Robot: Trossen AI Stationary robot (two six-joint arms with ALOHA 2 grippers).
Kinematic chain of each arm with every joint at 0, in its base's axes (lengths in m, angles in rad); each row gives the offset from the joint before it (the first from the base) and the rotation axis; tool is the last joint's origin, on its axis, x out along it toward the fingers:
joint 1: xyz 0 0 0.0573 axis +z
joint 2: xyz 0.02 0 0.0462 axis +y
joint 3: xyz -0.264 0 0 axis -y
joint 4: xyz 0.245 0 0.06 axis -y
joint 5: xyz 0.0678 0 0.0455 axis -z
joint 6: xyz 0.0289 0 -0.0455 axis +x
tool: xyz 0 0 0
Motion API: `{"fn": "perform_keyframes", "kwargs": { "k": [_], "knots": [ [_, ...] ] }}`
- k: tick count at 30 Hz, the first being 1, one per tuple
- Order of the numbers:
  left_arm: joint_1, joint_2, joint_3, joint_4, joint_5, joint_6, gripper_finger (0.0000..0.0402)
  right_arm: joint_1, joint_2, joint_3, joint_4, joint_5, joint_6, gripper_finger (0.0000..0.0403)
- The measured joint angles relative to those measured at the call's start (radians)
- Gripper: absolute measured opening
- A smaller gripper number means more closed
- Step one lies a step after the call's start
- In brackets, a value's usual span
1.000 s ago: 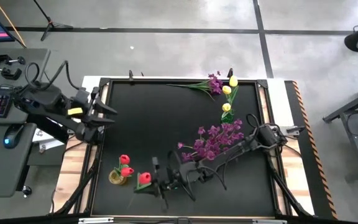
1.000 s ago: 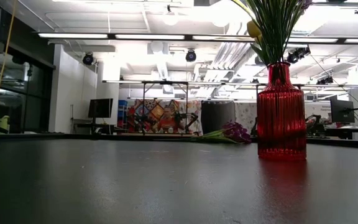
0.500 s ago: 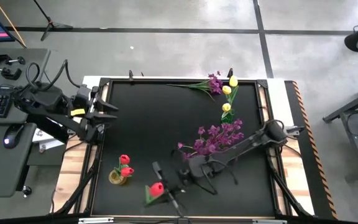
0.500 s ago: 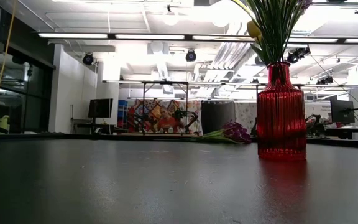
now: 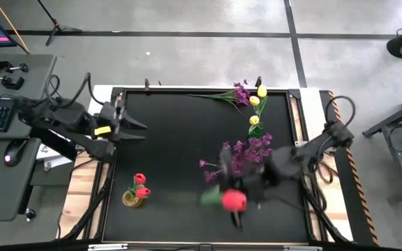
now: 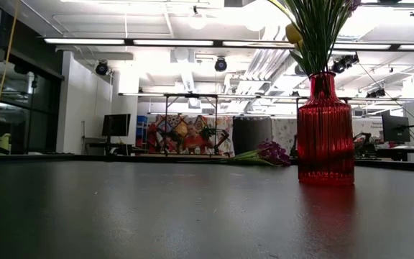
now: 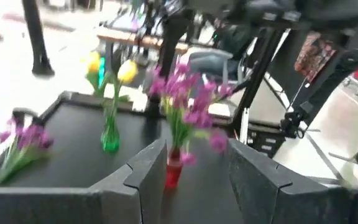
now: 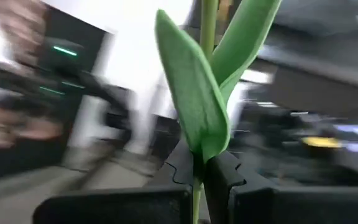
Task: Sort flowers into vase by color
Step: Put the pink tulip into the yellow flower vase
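My right gripper [image 5: 243, 206] hangs over the table's near middle, shut on a red tulip [image 5: 234, 200] with green leaves [image 8: 194, 106]. A yellow vase [image 5: 132, 198] at the near left holds two red tulips [image 5: 140, 184]. A red vase [image 6: 325, 129] holds purple sprays [image 5: 246, 153], and a green vase [image 5: 255, 130] holds yellow tulips [image 5: 259, 95]. A loose purple spray [image 5: 232, 94] lies flat at the far edge. My left gripper [image 5: 142, 130] waits open and empty at the table's left edge. My right gripper pinches the tulip's thin green stem [image 8: 196, 190] between its two fingers, just below the leaves. The stem rises upward between the fingers, across them. The tulip is lifted clear of the table, its red bloom toward the overhead camera.
The red vase and the green vase stand just far of my right gripper, at the right middle of the black mat [image 5: 173, 132]. The left wrist view shows both vases [image 7: 174, 168] and the loose purple spray [image 7: 23, 140].
My right gripper has swung from beside the yellow vase toward the table's right with the red tulip and has risen; the tulip is now clear of the table with its bloom up. My left gripper has shifted a little toward the table's middle.
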Motion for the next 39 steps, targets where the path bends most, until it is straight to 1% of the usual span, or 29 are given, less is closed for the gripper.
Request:
{"fn": "perform_keyframes", "kwargs": {
  "k": [2,3,5,7,10,11,13,16,19,23,29,31,34,39],
  "knots": [
    [0.002,0.028,0.0,0.083,-0.003,0.074,0.0154,-0.032,-0.033,0.0,-0.022,0.064,-0.076,0.0],
    [0.004,0.043,0.0,0.128,-0.014,0.116,0.0154,-0.056,-0.048,0.0,-0.033,0.077,-0.087,0.0],
    [0.012,0.068,0.0,0.211,-0.064,0.188,0.0155,-0.108,-0.072,0.0,-0.066,0.078,-0.082,0.0],
    [0.024,0.084,0.0,0.264,-0.143,0.244,0.0158,-0.167,-0.086,0.0,-0.116,0.069,-0.048,0.0],
    [0.052,0.1,0.038,0.266,-0.25,0.266,0.0168,-0.254,-0.092,0.0,-0.213,0.056,0.039,0.0],
    [0.064,0.101,0.053,0.264,-0.268,0.256,0.0174,-0.281,-0.092,-0.001,-0.241,0.049,0.065,0.0],
    [0.094,0.101,0.074,0.261,-0.266,0.23,0.0186,-0.332,-0.092,-0.001,-0.282,0.027,0.102,0.0],
    [0.151,0.103,0.081,0.252,-0.215,0.196,0.0205,-0.404,-0.077,-0.001,-0.298,-0.047,0.125,0.0],
    [0.223,0.113,0.081,0.189,-0.135,0.177,0.022,-0.466,-0.051,-0.001,-0.296,-0.121,0.156,0.0],
    [0.31,0.151,0.081,0.108,-0.055,0.259,0.023,-0.539,-0.015,-0.001,-0.264,-0.183,0.176,0.0],
    [0.425,0.192,0.08,0.092,0.058,0.372,0.0231,-0.622,0.039,-0.002,-0.193,-0.279,0.238,0.0],
    [0.469,0.193,0.079,0.09,0.127,0.379,0.0231,-0.641,0.043,-0.001,-0.182,-0.29,0.253,0.0],
    [0.528,0.171,0.029,0.115,0.235,0.379,0.0231,-0.661,0.047,-0.001,-0.174,-0.301,0.286,0.0],
    [0.603,0.109,-0.118,0.287,0.379,0.353,0.0231,-0.669,0.048,-0.001,-0.162,-0.316,0.326,0.0]
  ]
}}
